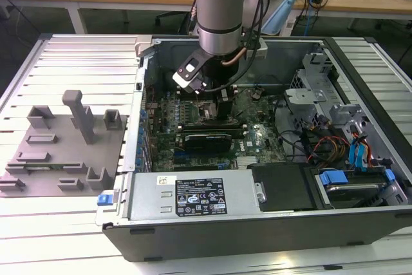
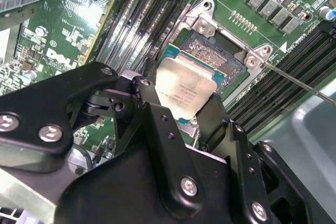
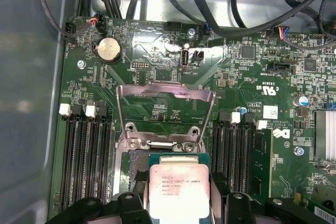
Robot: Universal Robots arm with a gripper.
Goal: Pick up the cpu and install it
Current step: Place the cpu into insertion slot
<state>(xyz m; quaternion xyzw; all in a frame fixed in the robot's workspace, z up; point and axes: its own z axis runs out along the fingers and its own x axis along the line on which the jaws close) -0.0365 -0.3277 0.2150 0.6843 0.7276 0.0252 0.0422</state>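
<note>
Exterior view: the gripper (image 1: 222,106) reaches down into the open computer case (image 1: 270,239). Second wrist view: its fingers (image 2: 144,95) pinch the cpu (image 2: 184,90), a thin square with a pale silvery printed top, held just over the socket (image 2: 223,59) and overhanging one edge, so any tilt or offset could, I judge, bend the contacts. First wrist view: the cpu (image 3: 178,192) hangs opposite the socket's raised load plate (image 3: 165,92); a slipping grip would seat it crooked.

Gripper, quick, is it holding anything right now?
Gripper: closed, holding the cpu over the open socket.
</note>
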